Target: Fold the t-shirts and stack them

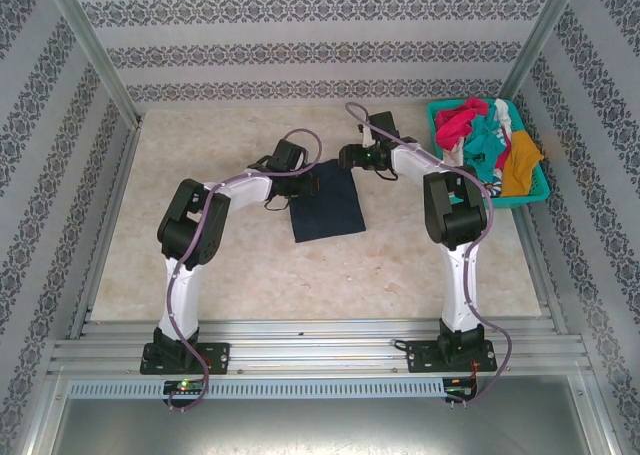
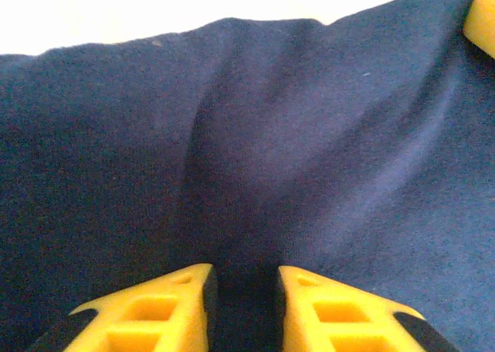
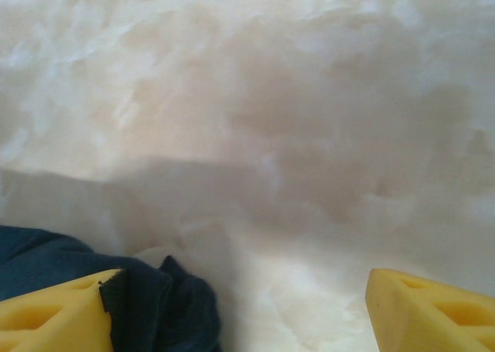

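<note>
Here we find the dark navy cloth t-shirt (image 1: 328, 203) lying folded near the middle of the beige table (image 1: 200, 155). The left tool (image 2: 246, 278) straddles a ridge of it; the right tool (image 3: 240, 282) stands spread over its far right corner. We see the other coloured cloth t-shirts (image 1: 490, 145) heaped in the teal plastic lattice basket (image 1: 436, 123) at the table's far right corner.

Beige marbled tabletop (image 1: 400, 265), evenly lit | white walls with grey floral-banded wallpaper (image 1: 300, 50) behind and either side of it | silver aluminium rails (image 1: 320, 340) along its near edge | slanted metal posts (image 1: 93, 50) at its far corners
</note>
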Robot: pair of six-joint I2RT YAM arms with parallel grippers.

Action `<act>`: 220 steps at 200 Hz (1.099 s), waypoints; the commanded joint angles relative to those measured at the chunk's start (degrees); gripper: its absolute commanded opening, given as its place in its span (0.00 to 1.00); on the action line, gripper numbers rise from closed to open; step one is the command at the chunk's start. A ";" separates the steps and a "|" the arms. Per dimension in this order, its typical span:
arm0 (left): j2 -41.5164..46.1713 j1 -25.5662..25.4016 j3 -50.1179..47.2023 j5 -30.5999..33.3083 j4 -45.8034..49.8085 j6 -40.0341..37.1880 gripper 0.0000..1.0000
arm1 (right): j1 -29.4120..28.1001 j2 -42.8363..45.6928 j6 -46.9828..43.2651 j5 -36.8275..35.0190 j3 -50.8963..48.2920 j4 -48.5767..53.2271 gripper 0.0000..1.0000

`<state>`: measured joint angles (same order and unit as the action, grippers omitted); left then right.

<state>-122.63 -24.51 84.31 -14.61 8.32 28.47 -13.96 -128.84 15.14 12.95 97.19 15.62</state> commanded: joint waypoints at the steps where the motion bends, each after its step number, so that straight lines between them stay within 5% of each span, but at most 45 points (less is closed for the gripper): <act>1: -0.45 1.13 -2.27 -0.04 2.74 0.01 0.32 | 0.58 2.35 0.68 -1.89 0.67 1.03 0.78; 43: -0.64 1.13 -2.30 -1.21 1.83 0.27 0.35 | -1.68 12.70 -0.95 0.74 -10.59 -7.57 0.81; 82: -0.20 1.22 -2.91 -1.50 1.57 -0.06 0.43 | -3.32 11.04 0.06 -0.98 -15.79 -7.75 0.80; 134: 1.70 1.57 -4.24 -1.75 1.21 -1.03 0.50 | -2.51 8.52 3.96 -4.97 -17.06 -6.90 0.50; 157: 3.97 1.57 -4.66 -3.11 0.29 -1.23 0.61 | -2.63 9.10 3.32 -4.03 -16.37 -6.12 0.48; 192: 10.81 1.57 -6.25 -4.62 -1.22 -0.72 0.80 | -2.66 14.80 5.34 -2.93 -21.24 -11.03 0.61; 220: 15.80 0.18 -5.27 3.15 4.98 -4.80 1.00 | -1.19 21.52 7.47 -2.84 -28.59 -16.93 0.78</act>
<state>-112.42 -23.53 77.71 -17.41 7.79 27.07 -16.78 -114.34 20.45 10.17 73.45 4.89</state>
